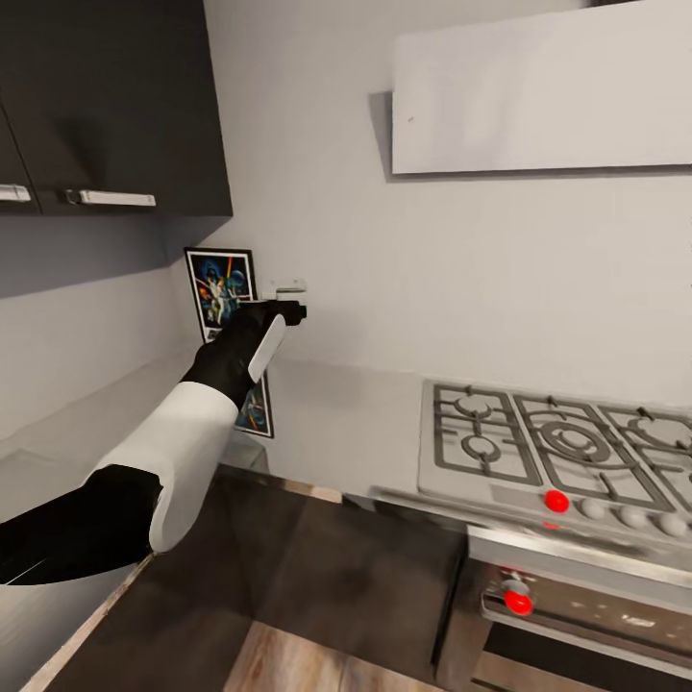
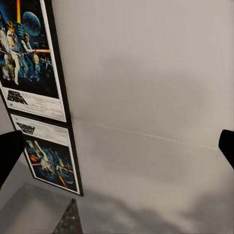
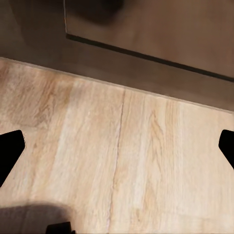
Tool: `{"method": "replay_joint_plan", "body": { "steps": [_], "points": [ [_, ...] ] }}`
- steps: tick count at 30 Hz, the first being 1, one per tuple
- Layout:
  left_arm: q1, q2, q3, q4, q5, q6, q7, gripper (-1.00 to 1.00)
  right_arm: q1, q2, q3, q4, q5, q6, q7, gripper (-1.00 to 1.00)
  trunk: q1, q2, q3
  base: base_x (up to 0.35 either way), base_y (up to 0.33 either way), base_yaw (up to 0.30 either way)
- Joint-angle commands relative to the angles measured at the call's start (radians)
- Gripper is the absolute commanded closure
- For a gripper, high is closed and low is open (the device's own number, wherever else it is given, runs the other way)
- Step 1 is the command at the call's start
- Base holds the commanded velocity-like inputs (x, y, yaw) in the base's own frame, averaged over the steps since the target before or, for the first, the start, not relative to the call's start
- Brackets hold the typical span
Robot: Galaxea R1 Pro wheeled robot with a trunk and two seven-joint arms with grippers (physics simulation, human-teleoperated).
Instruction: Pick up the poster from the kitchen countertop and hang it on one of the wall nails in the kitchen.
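The left gripper, jaws apart, hovers right of the poster, upright on the kitchen countertop against the far wall. Its logo is blurred. The right gripper, jaws apart, faces wooden floor.

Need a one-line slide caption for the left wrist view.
Open left gripper facing the poster leaning against the wall on the kitchen countertop.
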State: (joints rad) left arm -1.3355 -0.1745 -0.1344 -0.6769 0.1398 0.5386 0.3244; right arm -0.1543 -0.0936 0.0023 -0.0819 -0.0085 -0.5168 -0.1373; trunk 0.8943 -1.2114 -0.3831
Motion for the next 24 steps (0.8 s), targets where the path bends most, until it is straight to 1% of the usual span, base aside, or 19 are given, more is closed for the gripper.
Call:
{"method": "replay_joint_plan", "body": {
  "steps": [1, 6, 10, 17, 20, 24],
  "points": [
    [-0.001, 0.000, -0.001, -0.001, 0.011, 0.003, 0.009, -1.00, -0.001, 0.000, 0.001, 0.001, -0.001, -0.003, -0.002, -1.00, 0.000, -0.001, -0.001, 0.200, 0.242, -0.050],
    [-0.001, 0.000, 0.000, -0.001, 0.010, 0.003, 0.010, -1.00, -0.001, 0.000, 0.001, 0.001, -0.001, -0.003, -0.002, -1.00, 0.000, -0.001, -0.001, 0.212, 0.250, -0.027],
    [-0.001, 0.000, 0.002, 0.000, 0.008, 0.003, 0.011, -1.00, -0.001, 0.000, 0.001, 0.001, -0.001, -0.003, -0.002, -1.00, 0.000, -0.001, -0.001, 0.133, 0.152, -0.010],
    [-0.001, 0.000, 0.005, -0.001, 0.006, 0.003, 0.012, -1.00, -0.001, 0.000, 0.001, 0.001, -0.001, -0.004, -0.002, -1.00, 0.000, -0.001, -0.001, 0.033, 0.038, -0.001],
    [-0.001, 0.000, 0.005, 0.000, 0.006, 0.003, 0.013, -1.00, -0.001, 0.000, 0.001, 0.001, -0.001, -0.004, -0.002, -1.00, 0.000, -0.001, -0.001, 0.042, 0.002, 0.084],
    [-0.001, 0.000, 0.005, 0.001, 0.006, 0.003, 0.013, -1.00, -0.001, 0.000, 0.001, 0.001, -0.001, -0.004, -0.002, -1.00, 0.000, -0.001, -0.001, 0.185, -0.077, 0.083]
  ]
}}
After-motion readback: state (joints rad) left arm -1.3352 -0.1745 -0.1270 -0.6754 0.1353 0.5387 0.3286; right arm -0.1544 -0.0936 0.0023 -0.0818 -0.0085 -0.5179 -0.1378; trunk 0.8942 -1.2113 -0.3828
